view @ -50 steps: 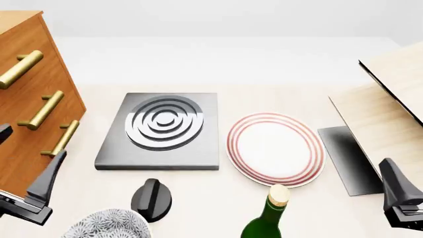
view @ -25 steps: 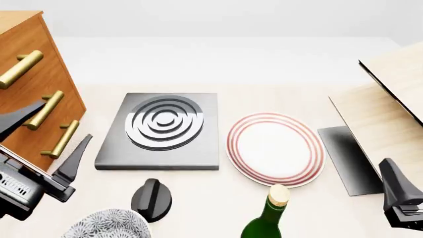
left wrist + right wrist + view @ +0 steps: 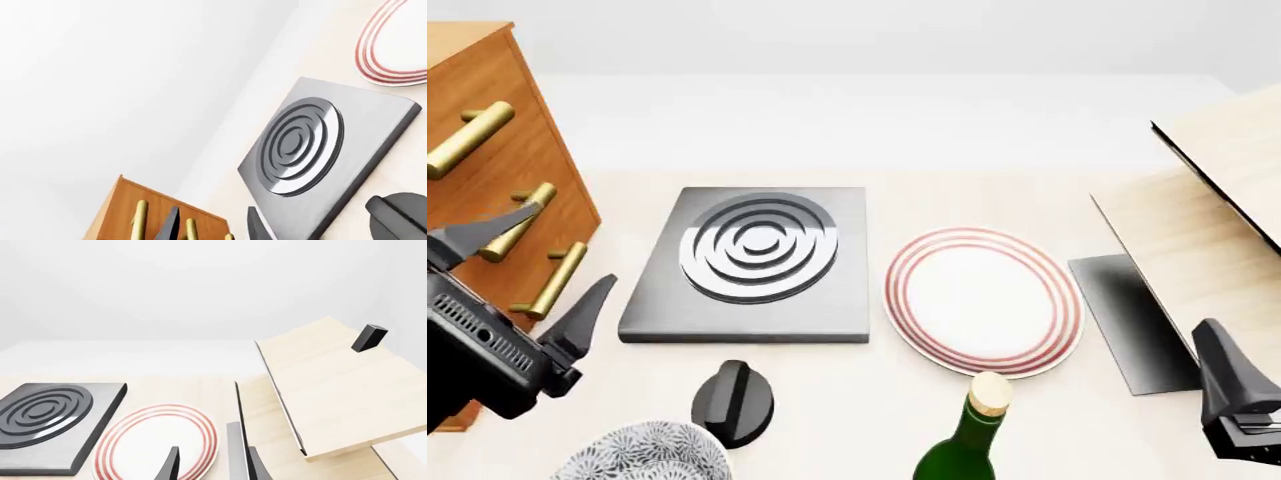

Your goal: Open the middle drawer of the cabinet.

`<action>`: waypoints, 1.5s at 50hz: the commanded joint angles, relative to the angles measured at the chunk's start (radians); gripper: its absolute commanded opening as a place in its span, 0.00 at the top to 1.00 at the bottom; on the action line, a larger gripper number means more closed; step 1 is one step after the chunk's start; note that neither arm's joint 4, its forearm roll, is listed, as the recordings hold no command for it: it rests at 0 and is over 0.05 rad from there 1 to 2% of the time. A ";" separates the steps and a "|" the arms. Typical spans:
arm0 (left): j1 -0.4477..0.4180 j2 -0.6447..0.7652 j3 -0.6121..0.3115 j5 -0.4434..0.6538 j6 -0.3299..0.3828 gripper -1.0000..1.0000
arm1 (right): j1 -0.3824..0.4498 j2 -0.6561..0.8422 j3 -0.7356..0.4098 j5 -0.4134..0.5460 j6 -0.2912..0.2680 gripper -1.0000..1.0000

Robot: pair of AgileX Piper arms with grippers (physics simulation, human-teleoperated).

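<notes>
The cabinet (image 3: pixel 487 110) is an orange-brown wooden chest at the far left with three brass bar handles. The middle drawer's handle (image 3: pixel 505 241) is the second bar, and the drawer is closed. My left gripper (image 3: pixel 541 270) is open just in front of that drawer. Its upper finger (image 3: pixel 487 232) crosses the middle handle and its lower finger (image 3: pixel 581 315) hangs beside the bottom handle (image 3: pixel 554 280). In the left wrist view the cabinet (image 3: pixel 123 207) lies ahead of the left gripper (image 3: pixel 213 227). My right gripper (image 3: pixel 1228 385) rests open and empty at the lower right, also seen in its wrist view (image 3: pixel 213 465).
A grey burner slab (image 3: pixel 747 265) lies mid-table with a red-rimmed plate (image 3: pixel 985 300) to its right. A black knob (image 3: pixel 734 400), a patterned bowl (image 3: pixel 647 455) and a green bottle (image 3: pixel 968 445) sit near the front edge. A pale wooden box (image 3: pixel 1208 215) stands at the right.
My left gripper has risen and swung toward the cabinet; its upper finger now crosses the middle handle. The right arm has not moved.
</notes>
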 commanded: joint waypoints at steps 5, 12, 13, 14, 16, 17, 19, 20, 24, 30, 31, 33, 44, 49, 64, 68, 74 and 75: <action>0.059 0.033 0.018 0.032 0.066 0.00 | 0.002 -0.001 0.003 -0.004 -0.003 0.00; 0.091 0.038 0.036 0.045 0.073 0.00 | 0.002 -0.001 0.003 -0.004 -0.002 0.00; 0.099 0.038 0.036 0.049 0.071 0.00 | 0.002 -0.001 0.003 -0.004 -0.002 0.00; 0.108 0.037 0.029 0.063 0.059 0.00 | 0.002 -0.001 0.003 -0.004 -0.003 0.00; 0.132 0.035 0.013 0.092 0.032 0.00 | 0.002 -0.001 0.004 -0.004 -0.002 0.00; 0.130 0.033 0.015 0.091 0.036 0.00 | 0.002 -0.001 0.003 -0.004 -0.003 0.00; 0.137 0.027 0.027 0.081 0.052 0.00 | 0.002 -0.001 0.003 -0.004 -0.003 0.00; 0.150 0.022 0.015 0.101 0.034 0.00 | 0.002 -0.001 0.003 -0.004 -0.002 0.00; 0.171 0.009 0.031 0.113 0.038 0.00 | 0.002 -0.001 0.003 -0.004 -0.003 0.00; 0.214 0.003 0.060 0.089 0.082 0.00 | 0.002 -0.001 0.004 -0.004 -0.002 0.00; 0.230 0.014 0.063 0.078 0.083 0.00 | 0.002 -0.001 0.003 -0.004 -0.002 0.00; 0.260 0.019 0.048 0.079 0.068 0.00 | 0.002 -0.002 0.003 -0.004 -0.003 0.00; 0.298 0.062 0.104 -0.039 0.162 0.00 | 0.002 -0.001 0.004 -0.004 -0.002 0.00; 0.336 0.090 0.119 -0.103 0.197 0.00 | 0.002 -0.001 0.003 -0.004 -0.002 0.00; 0.380 0.200 0.122 -0.266 0.281 0.00 | 0.002 -0.001 0.003 -0.004 -0.002 0.00; 0.387 0.223 0.132 -0.289 0.280 0.00 | 0.002 -0.002 0.003 -0.004 -0.002 0.00; 0.400 0.261 0.125 -0.320 0.274 0.00 | 0.002 -0.001 0.003 -0.004 -0.003 0.00; 0.400 0.269 0.126 -0.328 0.275 0.00 | 0.002 -0.001 0.003 -0.004 -0.003 0.00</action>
